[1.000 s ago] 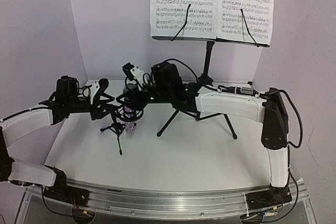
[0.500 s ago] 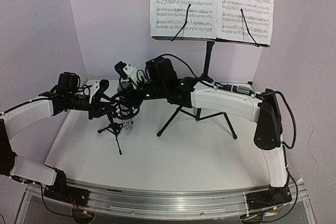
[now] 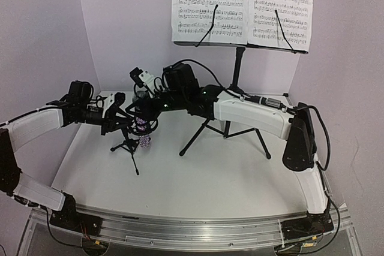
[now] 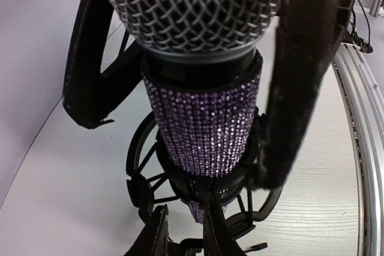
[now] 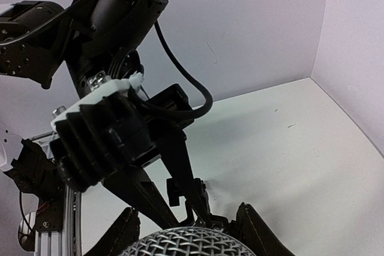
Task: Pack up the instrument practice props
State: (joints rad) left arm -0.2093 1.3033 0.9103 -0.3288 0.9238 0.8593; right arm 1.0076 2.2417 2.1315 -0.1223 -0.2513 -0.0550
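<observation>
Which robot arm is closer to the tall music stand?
Right. The right arm crosses in front of the pole of the music stand; the left arm is far to its left, by the microphone.

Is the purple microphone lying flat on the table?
No, the microphone stands head-up in the holder of its small tripod stand.

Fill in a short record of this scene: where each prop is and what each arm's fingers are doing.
microphone: seated in small tripod mic stand
right fingers: around its purple body just below the mesh head
left fingers: closing at the holder of the small tripod stand
sheet music: on tall music stand at the back
</observation>
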